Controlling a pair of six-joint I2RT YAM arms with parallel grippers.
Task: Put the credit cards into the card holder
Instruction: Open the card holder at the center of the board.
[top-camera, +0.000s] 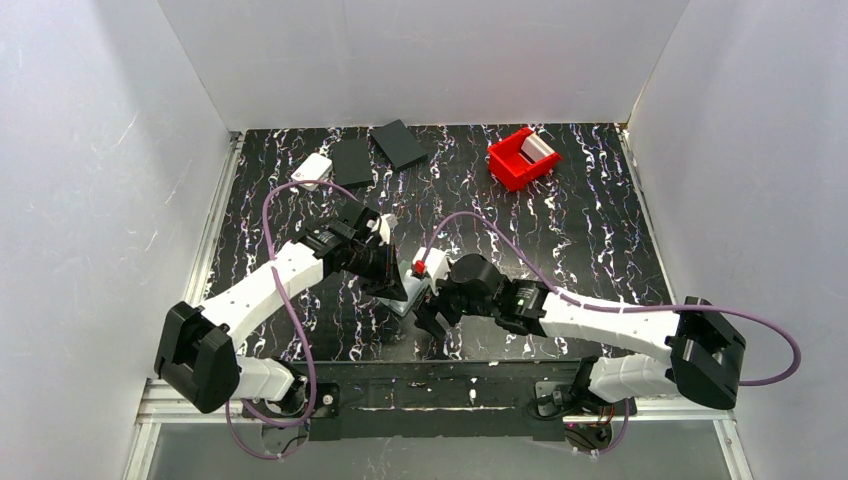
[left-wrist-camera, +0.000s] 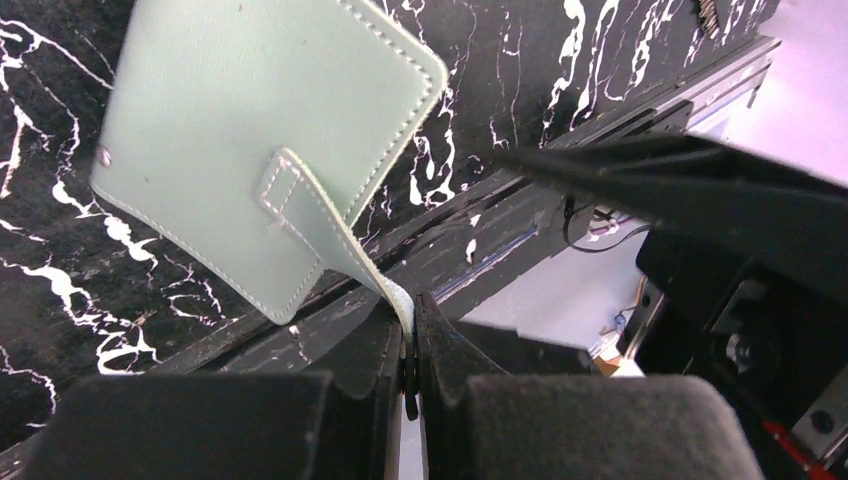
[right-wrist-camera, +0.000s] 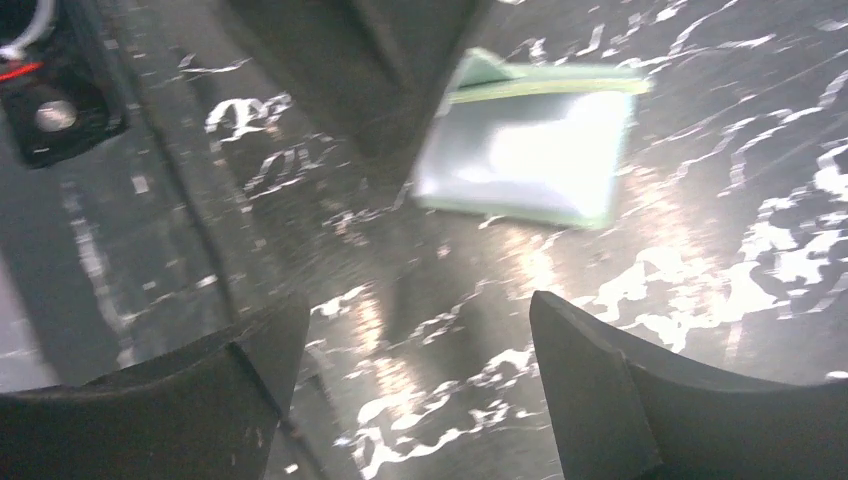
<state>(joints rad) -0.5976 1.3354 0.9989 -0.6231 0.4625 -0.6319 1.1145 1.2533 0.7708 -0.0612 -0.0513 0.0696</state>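
White arms (top-camera: 270, 285), black joints (top-camera: 200, 355), purple cables (top-camera: 265, 215)

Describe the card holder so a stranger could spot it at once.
Look toward the near edge of the black marbled table, about midway across. There the left gripper pinches the strap of the card holder, a flat squarish wallet. It is the only sage-green thing; the black flat rectangles and red bin sit at the far edge.

Card holder (left-wrist-camera: 250, 130) — matt sage-green, fine leather-like grain, stitched edges; its inside shone like clear plastic. Table (top-camera: 620, 200) — smooth, glossy black with white marbling, strong glare. Red bin (top-camera: 512, 165), 1 o'clock: shiny plastic. Left gripper (left-wrist-camera: 411, 335): matt black.
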